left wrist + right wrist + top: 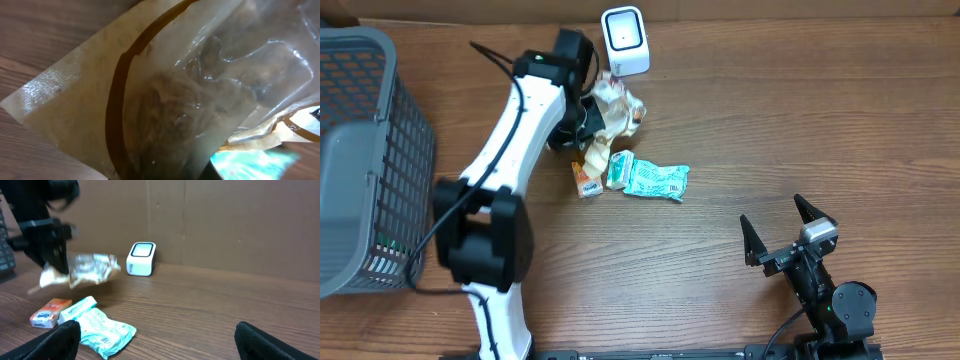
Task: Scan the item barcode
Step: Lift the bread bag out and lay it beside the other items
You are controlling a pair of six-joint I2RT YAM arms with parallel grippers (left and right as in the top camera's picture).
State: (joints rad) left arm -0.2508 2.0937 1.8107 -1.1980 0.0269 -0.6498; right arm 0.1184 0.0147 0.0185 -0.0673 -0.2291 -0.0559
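My left hand (588, 116) pinches the crinkly bag (620, 105) tight, up near the scanner (625, 40) — my right hand (780, 226) is spread wide, far off.

Basket (400, 110): gray, net walls, at the table's edge.
Table (770, 120): brown wood.
Small box (586, 180): orange, lies flat beside the white and green pack (619, 169).
Blue-green pack (657, 181): crinkly, touches the white and green pack.
Wall (240, 225): brown cardboard.

Wood-grain bench (800, 120); brown cardboard wall (240, 225) standing along far edge, vertical seam visible. Even, soft lighting.
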